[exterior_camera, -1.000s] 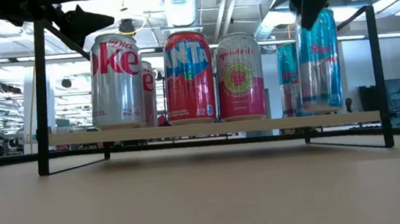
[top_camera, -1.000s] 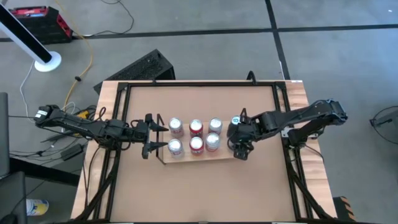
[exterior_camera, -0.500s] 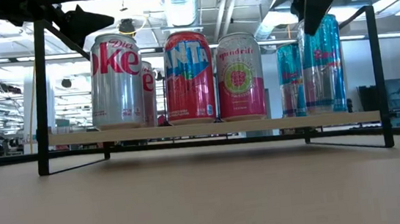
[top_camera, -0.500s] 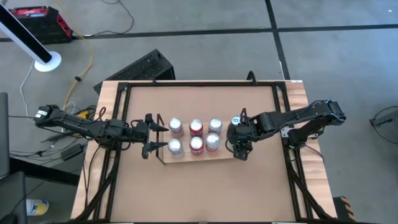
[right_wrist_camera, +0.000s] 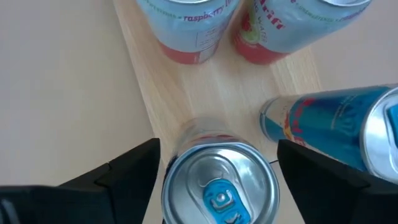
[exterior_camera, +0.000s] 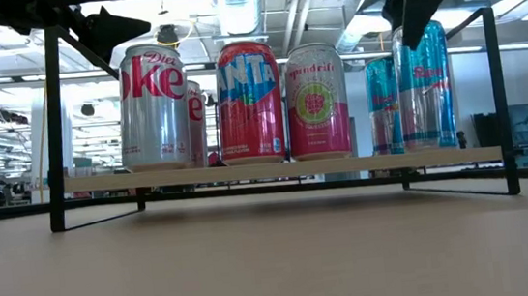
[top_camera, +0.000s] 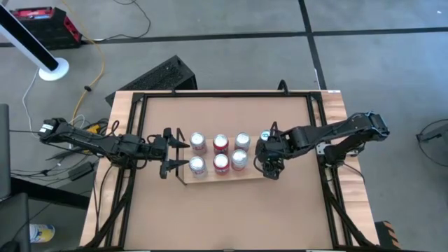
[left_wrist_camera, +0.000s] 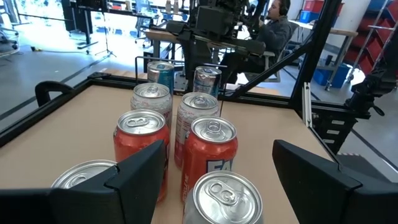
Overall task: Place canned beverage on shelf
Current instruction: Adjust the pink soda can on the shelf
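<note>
The shelf point(top_camera: 210, 179), a light-wood board point(exterior_camera: 247, 172) with black wire uprights, holds several cans in two rows: Diet Coke point(exterior_camera: 153, 105), Fanta point(exterior_camera: 248, 101), a pink can point(exterior_camera: 316, 99). At its right end a tall blue can point(right_wrist_camera: 219, 180) stands upright on the board beside a second blue can point(right_wrist_camera: 336, 130). My right gripper point(right_wrist_camera: 217, 146) hangs open over the tall can, pointing steeply down, one finger on either side of its top. My left gripper point(top_camera: 183, 155) waits open and level at the shelf's left end, its fingers point(left_wrist_camera: 140, 171) apart from the cans.
Black rails point(top_camera: 140, 140) frame the brown tabletop, with free room toward the near edge point(top_camera: 224, 217) and the far edge point(top_camera: 224, 112). A person point(left_wrist_camera: 273, 28) sits in the room beyond the table. A black object point(top_camera: 157, 77) lies on the floor behind the table.
In the low view the right gripper's dark finger in front of the tall blue can has shifted slightly down. The can stands slightly lower than before, on the shelf board.
</note>
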You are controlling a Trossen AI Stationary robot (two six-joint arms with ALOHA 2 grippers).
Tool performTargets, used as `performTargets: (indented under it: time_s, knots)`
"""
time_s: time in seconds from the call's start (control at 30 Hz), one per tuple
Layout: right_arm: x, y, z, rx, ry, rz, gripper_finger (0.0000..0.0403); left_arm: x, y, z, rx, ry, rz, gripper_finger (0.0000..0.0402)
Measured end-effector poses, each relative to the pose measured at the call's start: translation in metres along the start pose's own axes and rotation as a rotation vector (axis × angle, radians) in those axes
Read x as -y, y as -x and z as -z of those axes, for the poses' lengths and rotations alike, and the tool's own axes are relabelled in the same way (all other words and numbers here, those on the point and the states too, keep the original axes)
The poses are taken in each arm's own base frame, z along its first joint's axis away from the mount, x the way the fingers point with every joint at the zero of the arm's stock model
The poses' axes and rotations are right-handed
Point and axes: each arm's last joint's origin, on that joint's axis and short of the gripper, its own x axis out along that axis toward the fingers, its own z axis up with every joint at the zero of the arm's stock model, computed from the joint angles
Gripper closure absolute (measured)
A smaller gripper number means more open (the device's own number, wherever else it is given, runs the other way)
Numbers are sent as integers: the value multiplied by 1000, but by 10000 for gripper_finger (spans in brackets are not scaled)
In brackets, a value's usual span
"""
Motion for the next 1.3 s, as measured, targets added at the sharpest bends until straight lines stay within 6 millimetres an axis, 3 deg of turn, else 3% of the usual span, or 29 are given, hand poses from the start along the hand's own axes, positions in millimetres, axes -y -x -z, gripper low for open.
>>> performTargets:
  time_s: [0.3,0.53,0.77,1.07,1.3]
  knots:
    - [0,16,-12,77,6,-28,52,0,0,0,2,1,-1,123]
    - [-7,26,-34,294,44,-99,52,0,0,0,2,-1,-1,123]
    - [-17,3,-57,383,121,-87,53,0,0,0,0,-2,-2,123]
    - [-19,-33,-68,323,200,-10,53,0,0,1,-7,-5,-3,123]
    - [-19,-33,-68,323,206,-8,53,0,0,1,-9,-5,-1,123]
